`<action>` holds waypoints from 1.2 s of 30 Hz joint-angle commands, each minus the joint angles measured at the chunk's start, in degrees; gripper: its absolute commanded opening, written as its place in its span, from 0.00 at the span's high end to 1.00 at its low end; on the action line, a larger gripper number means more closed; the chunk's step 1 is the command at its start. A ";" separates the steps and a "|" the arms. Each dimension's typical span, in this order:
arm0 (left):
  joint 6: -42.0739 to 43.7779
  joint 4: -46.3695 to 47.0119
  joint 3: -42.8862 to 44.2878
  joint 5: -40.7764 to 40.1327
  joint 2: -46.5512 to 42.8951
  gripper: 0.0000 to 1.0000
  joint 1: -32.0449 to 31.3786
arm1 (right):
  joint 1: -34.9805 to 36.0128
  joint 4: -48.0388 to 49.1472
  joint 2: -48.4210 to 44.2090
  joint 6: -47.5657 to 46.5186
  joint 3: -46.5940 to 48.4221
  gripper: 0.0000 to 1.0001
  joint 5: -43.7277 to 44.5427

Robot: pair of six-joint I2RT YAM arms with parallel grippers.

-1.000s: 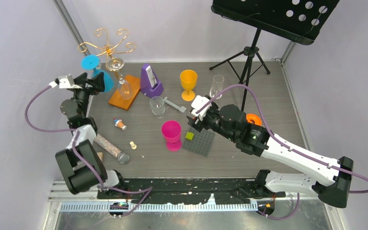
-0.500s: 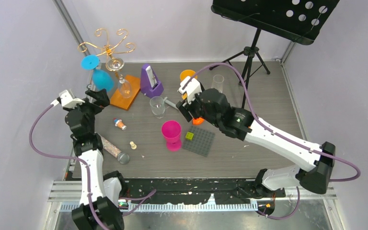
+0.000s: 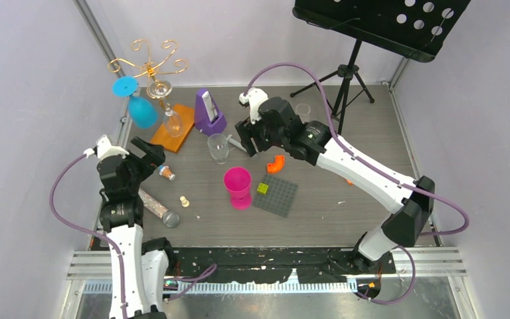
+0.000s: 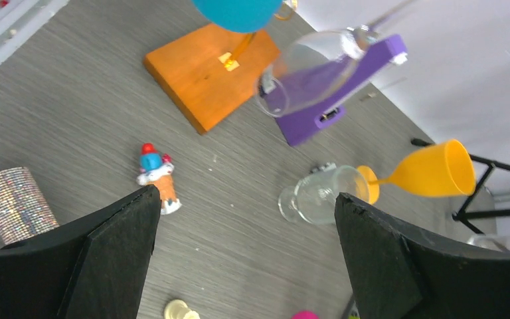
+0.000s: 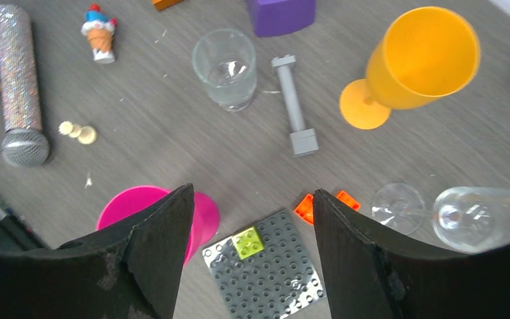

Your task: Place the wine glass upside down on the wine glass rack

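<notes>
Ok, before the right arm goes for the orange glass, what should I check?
1. Right tool open, empty: ok.
2. Orange glass upright, apart from neighbours: ok.
3. Left tool open, empty, apart from the rack: ok.
4. Free scroll arm on rack beside hung blue glass and clear glass: ok.
5. Purple metronome between orange glass and rack: not ok, lift over.
6. Hung glasses seated firmly: cannot tell.

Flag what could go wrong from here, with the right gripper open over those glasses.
1. The right gripper hangs open over the table. The orange goblet, short clear glass and tall clear glass stand apart, but bumping one could tip it.
2. The rack already carries a blue glass and a hanging clear glass; bringing another in could knock them loose.
</notes>
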 commanded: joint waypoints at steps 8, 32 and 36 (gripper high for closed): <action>2.62 -9.06 6.49 -1.01 -7.47 0.00 -10.08 | -0.08 -14.75 1.26 -0.09 2.99 0.28 -15.83; 3.87 -12.50 8.62 -4.70 -3.57 0.00 -26.35 | 2.75 -11.65 11.97 0.54 1.45 0.42 -15.60; 4.17 -11.84 9.04 -4.78 -2.05 0.00 -27.55 | 2.73 -11.92 11.52 0.19 2.40 0.56 -14.03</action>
